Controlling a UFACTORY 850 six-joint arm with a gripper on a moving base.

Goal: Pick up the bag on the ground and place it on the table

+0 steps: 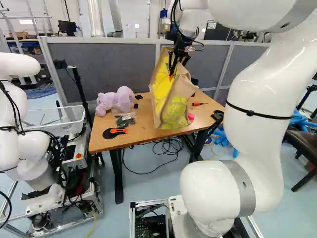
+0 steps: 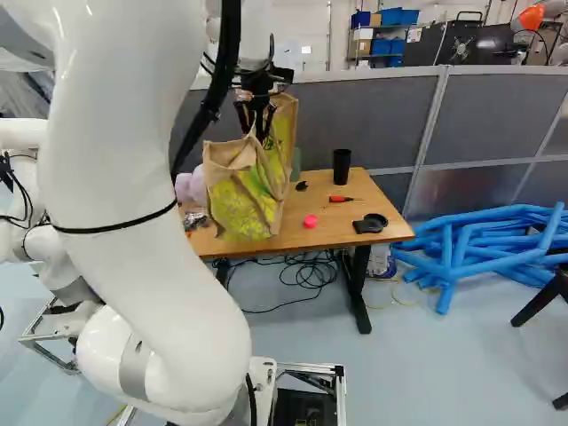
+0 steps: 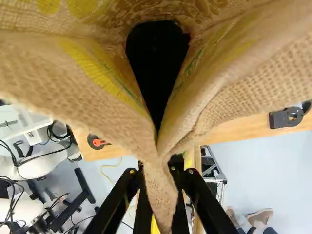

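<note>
One soft, likely light bag, 12 o'clock over desk; my gripper pinches rim: best hold, I judge; sides may sag.

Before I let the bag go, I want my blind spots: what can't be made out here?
- Burlap bag: contents lost in its dark mouth, wrist view.
- Tabletop: part behind the bag covered, both base views.
- Lavender plush toy: partly behind bag and arm, right base view.
- Black cup: mostly behind the bag, left base view.
- Packet: contents too small, left base view.
</note>
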